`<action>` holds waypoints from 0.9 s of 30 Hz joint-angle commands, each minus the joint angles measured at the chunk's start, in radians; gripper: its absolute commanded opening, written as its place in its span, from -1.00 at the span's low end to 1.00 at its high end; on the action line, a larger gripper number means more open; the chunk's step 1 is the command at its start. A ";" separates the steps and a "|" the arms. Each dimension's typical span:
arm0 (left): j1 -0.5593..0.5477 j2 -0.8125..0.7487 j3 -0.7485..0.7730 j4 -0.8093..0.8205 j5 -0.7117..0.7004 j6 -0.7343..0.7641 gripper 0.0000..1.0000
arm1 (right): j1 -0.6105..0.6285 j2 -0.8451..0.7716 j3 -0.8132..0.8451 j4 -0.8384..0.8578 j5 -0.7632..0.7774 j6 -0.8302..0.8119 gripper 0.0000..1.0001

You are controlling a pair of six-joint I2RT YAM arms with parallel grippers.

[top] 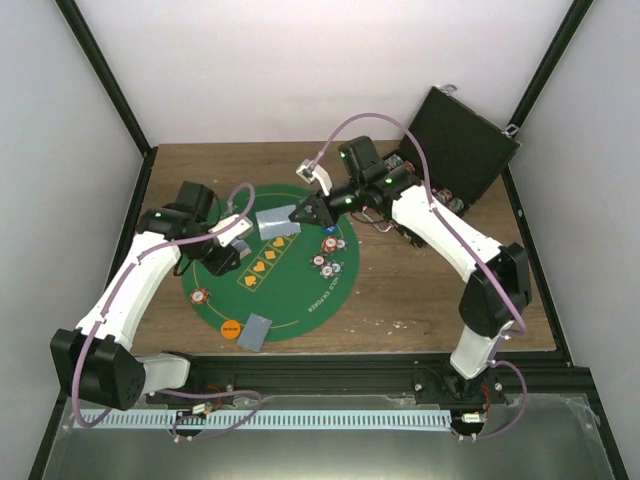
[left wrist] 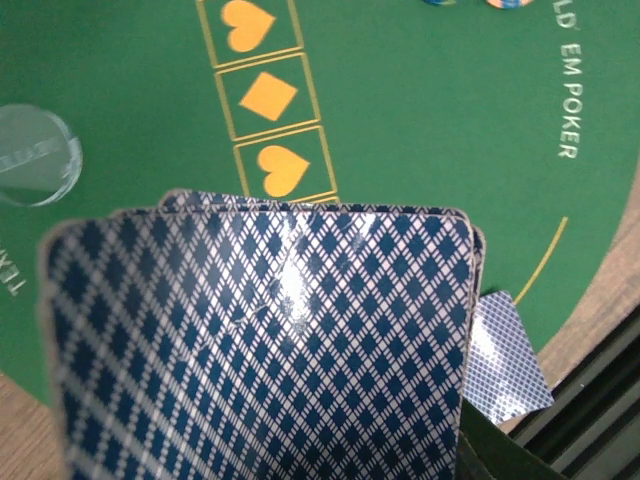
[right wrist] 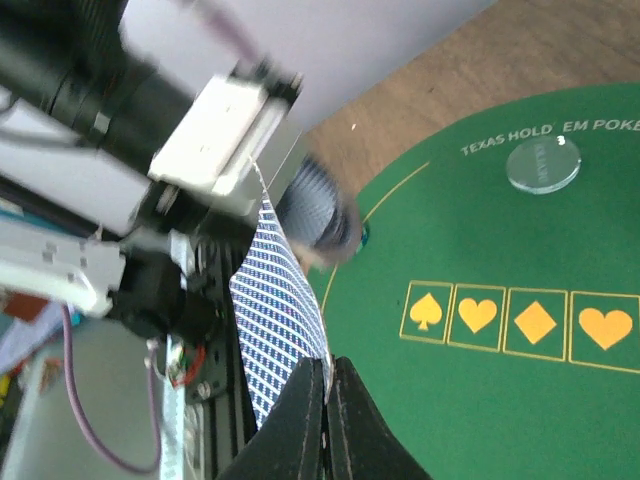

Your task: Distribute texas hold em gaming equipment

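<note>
- A deck of blue-backed playing cards hangs above the middle of the round green felt mat. It is gripped in the left claw, whose jaws are set narrow around the stack.
- The right claw is pinched tight on the corner of a single card drawn clear of the deck, over the mat's far half.
- A small pile of cards lies backs up across the mat's near edge, just beside an orange disc.
- A cluster of striped poker chips sits on the mat's right half, while one lone chip rests near its left edge.
- A clear disc lies on the mat, next to its printed lettering.
- A black case stands open beyond the mat's far right side, on the wooden counter.
</note>
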State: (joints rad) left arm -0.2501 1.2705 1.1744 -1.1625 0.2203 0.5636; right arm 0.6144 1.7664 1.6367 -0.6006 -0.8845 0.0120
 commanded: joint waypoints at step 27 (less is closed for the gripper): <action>0.146 -0.033 0.029 0.049 -0.023 -0.077 -0.24 | 0.432 0.560 0.279 -0.450 0.247 -0.600 -0.99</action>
State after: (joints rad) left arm -0.1097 1.2560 1.1839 -1.1313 0.1871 0.4805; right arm 1.0260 2.2978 1.8740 -0.9901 -0.6979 -0.5400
